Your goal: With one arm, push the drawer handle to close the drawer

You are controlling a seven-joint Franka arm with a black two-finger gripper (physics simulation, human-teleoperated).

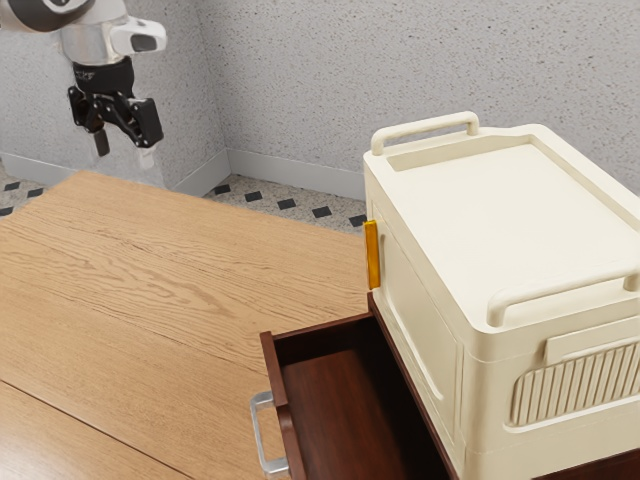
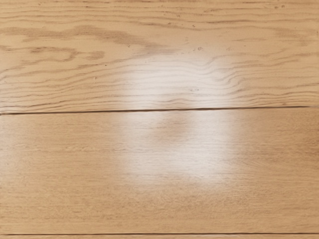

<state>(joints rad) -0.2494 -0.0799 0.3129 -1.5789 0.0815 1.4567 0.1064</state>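
My black gripper [image 1: 124,152] hangs high at the exterior view's upper left, its two fingers standing apart with nothing between them. Far from it, toward the exterior view's right, a dark reddish-brown drawer [image 1: 335,410] stands pulled out from beneath a cream box. A silver bar handle [image 1: 257,432] is fixed to the drawer's front panel, facing the exterior view's left. The drawer's inside shows a bare brown floor. Part of the drawer is cut off at the lower edge.
The cream box [image 1: 500,210] has raised rails on top and a yellow strip [image 1: 372,255] on its side. Light wood tabletop [image 1: 180,290] lies between my hand and the drawer; in the wrist view, the wooden table [image 2: 159,209] has dark seams and a pale glare.
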